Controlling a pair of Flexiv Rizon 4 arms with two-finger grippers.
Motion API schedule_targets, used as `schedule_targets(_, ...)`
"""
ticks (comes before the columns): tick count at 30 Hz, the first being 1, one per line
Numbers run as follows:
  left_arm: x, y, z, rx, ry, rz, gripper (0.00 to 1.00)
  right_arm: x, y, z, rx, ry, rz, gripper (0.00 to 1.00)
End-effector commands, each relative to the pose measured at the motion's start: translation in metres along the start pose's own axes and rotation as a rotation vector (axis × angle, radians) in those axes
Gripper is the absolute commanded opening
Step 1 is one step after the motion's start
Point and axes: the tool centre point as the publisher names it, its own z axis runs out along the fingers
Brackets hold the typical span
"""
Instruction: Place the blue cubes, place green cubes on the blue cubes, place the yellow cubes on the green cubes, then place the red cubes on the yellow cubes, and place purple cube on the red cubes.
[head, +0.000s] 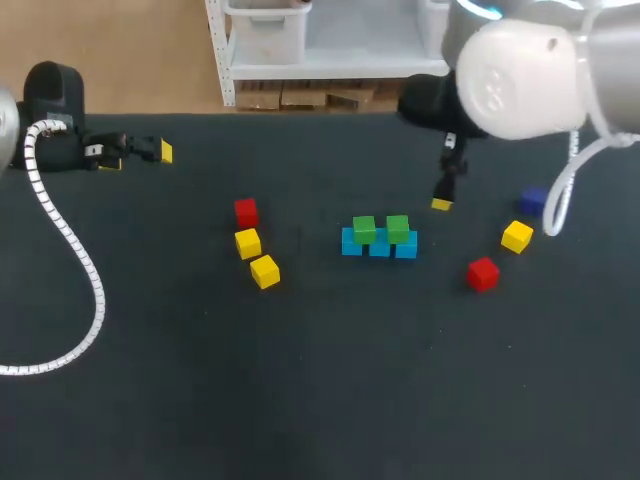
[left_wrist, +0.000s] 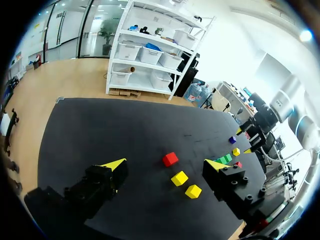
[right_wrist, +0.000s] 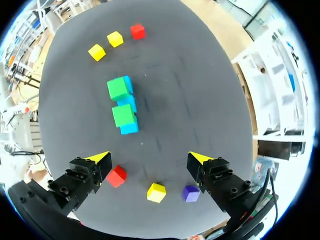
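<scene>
The right gripper hangs open and empty between the stack and a lone yellow cube, which lies to its right, toward the table's right side. A purple cube and a red cube flank it but stand apart, leaving finger room. Two green cubes top the blue row, their tops bare. The left gripper, also open, sits far off left.
</scene>
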Motion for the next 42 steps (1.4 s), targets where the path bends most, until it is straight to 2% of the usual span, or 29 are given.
schedule_targets(1,0.001,0.002,0.0,0.01,-0.006,0.002,1.0,0.022,0.004,-0.002,0.04,-0.026,0.031,1.0)
schedule_targets(12,0.001,0.002,0.0,0.01,-0.006,0.002,1.0,0.074,0.0,0.007,0.014,-0.011,0.169,1.0)
schedule_targets(30,0.001,0.002,0.0,0.01,-0.006,0.002,1.0,0.094,0.002,0.018,-0.002,-0.03,0.233,1.0)
schedule_targets(42,0.001,0.002,0.0,0.01,-0.006,0.002,1.0,0.092,-0.001,0.016,-0.018,-0.086,0.279,1.0)
